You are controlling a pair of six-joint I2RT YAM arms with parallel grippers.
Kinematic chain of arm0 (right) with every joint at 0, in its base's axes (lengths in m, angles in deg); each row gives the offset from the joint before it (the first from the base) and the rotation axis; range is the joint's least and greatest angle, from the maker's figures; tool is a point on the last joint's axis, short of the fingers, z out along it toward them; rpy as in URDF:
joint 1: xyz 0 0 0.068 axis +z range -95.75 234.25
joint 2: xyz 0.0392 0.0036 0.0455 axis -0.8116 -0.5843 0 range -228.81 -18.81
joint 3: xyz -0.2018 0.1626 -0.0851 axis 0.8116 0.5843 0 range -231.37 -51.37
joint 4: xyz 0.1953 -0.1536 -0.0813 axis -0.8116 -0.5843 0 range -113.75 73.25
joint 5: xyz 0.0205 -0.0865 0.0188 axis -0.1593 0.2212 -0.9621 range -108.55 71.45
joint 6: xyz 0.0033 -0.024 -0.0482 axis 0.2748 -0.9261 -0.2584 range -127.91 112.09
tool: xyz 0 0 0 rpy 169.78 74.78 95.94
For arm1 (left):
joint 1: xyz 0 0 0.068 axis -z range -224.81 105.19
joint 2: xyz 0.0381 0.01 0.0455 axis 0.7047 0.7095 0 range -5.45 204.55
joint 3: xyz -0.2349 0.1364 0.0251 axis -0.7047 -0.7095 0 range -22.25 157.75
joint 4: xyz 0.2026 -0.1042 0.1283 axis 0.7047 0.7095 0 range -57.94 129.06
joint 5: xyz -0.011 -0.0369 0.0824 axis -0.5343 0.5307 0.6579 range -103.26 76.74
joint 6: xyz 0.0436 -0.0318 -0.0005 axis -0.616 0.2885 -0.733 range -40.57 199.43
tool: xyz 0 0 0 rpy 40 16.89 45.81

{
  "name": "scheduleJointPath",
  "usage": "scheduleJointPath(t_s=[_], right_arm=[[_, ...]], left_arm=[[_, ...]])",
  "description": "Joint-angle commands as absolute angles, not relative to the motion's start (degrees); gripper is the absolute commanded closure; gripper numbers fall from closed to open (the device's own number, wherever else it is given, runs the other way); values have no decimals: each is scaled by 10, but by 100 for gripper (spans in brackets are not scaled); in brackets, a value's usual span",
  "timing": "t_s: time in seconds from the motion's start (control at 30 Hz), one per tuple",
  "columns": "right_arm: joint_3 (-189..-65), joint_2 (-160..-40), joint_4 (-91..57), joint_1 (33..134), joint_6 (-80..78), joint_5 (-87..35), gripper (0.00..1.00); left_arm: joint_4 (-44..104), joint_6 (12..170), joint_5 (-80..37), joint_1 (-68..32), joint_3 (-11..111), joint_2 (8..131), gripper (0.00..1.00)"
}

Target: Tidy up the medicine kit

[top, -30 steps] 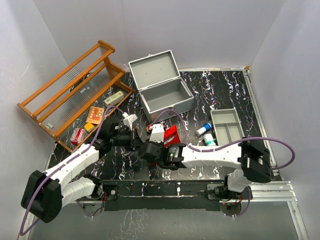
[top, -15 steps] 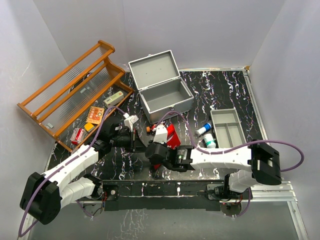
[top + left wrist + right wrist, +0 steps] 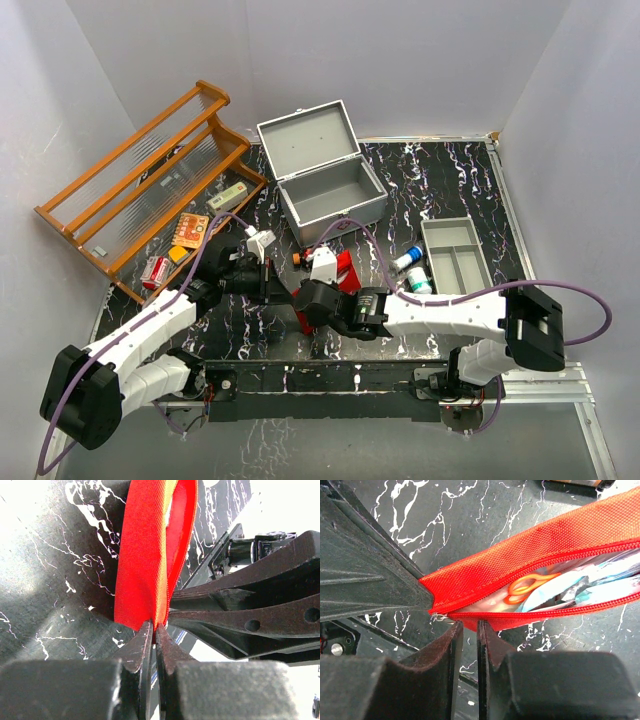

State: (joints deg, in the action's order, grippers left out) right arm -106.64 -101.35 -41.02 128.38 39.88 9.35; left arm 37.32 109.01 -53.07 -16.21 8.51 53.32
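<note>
Black marbled tabletop (image 3: 440, 190): left claw (image 3: 154, 628) tight on red pouch (image 3: 142, 555), right claw (image 3: 470, 626) near-closed, grip unclear.

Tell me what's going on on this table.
Both arms are working on the red pouch near the front of the table. The left gripper is shut on one corner of it. The right gripper sits at the zipper's end with its jaws nearly together; whether they pinch the pull is unclear. The pouch is partly unzipped, showing orange scissors and packets inside. Behind the arms, the grey box stands open, with nothing visible in it.
</note>
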Motion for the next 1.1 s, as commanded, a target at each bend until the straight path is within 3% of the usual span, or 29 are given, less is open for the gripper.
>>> scheduleJointPath(t_s=[0.0, 0.2, 0.43, 0.6, 0.67, 0.77, 1.07], right_arm=[[-1083, -1015, -384, 1281, 354, 99, 84], [-1096, -1037, -353, 1281, 311, 55, 74], [-1090, -1035, -341, 1281, 303, 25, 73], [-1089, -1036, -315, 1281, 300, 27, 56], [-1096, -1042, -316, 1280, 308, 42, 54], [-1115, -1056, -338, 1281, 334, 70, 58], [-1117, -1049, -373, 1280, 372, 114, 87]], left_arm=[[377, 1084, -545, -164, 96, 523, 100], [378, 1085, -548, -163, 98, 528, 100], [375, 1087, -548, -163, 95, 526, 100], [373, 1087, -550, -164, 96, 530, 100], [374, 1087, -549, -163, 97, 530, 100], [373, 1089, -549, -163, 97, 528, 100], [376, 1088, -547, -163, 95, 526, 100]])
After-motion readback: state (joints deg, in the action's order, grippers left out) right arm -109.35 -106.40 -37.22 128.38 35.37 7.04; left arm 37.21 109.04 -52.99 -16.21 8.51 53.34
